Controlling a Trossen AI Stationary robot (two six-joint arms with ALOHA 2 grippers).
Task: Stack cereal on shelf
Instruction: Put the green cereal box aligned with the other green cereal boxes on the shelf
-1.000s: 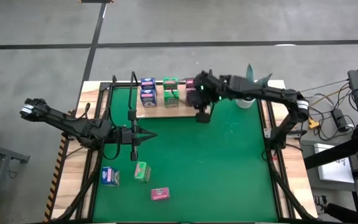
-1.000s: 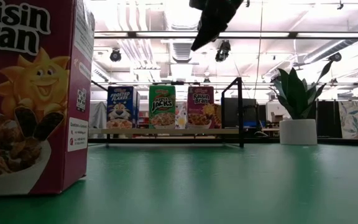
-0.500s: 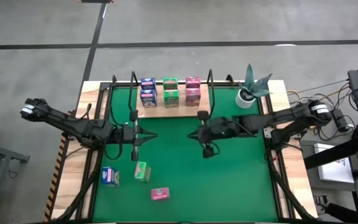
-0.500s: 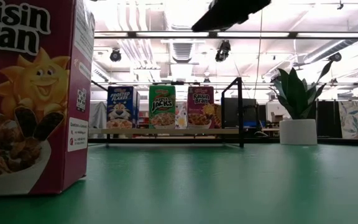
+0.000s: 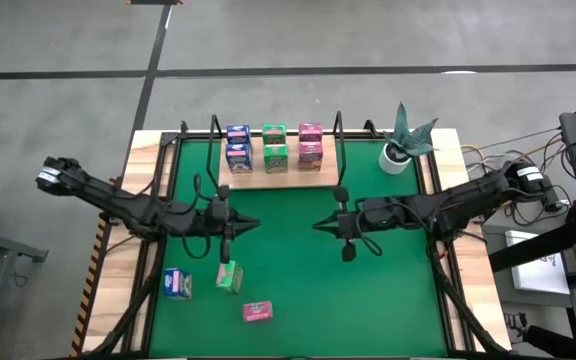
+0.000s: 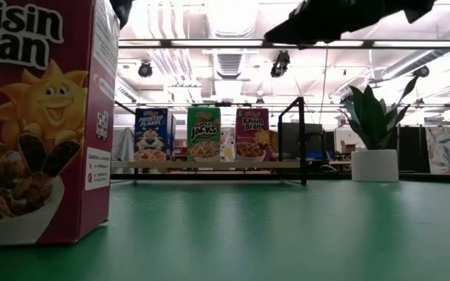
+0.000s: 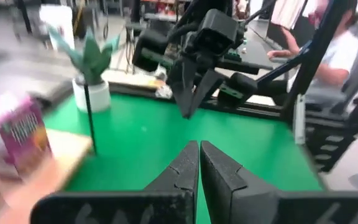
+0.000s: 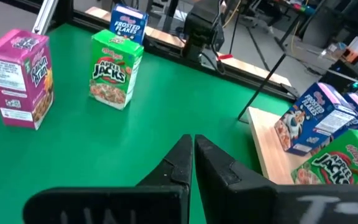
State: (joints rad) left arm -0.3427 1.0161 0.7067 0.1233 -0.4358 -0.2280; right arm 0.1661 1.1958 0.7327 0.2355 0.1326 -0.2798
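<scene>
The shelf (image 5: 278, 176) lies at the mat's far edge, a wooden board between black rod uprights. On it stand two blue boxes (image 5: 236, 144), two green boxes (image 5: 275, 146) and two pink boxes (image 5: 310, 143). Three more boxes rest on the mat near its near-left corner: blue (image 5: 177, 283), green (image 5: 229, 276) and pink (image 5: 258, 312). That pink box (image 6: 37, 117) fills the low view's left. My left gripper (image 5: 255, 224) and right gripper (image 5: 318, 224) hover shut over mid-mat, tips facing each other. Each touches nothing (image 7: 199, 163) (image 8: 192, 158).
A small potted plant (image 5: 400, 147) stands at the mat's far right corner, beside the shelf. Black frame rods run along the mat's left and right edges. Cables lie beyond the table's right edge. A seated person (image 7: 347, 50) shows behind the right arm in the left wrist view.
My right gripper has drawn back from the shelf's pink boxes toward the near edge, swinging low and level over mid-mat. Both pink boxes on the shelf now stand uncovered. My left gripper has crept a little toward the table's right.
</scene>
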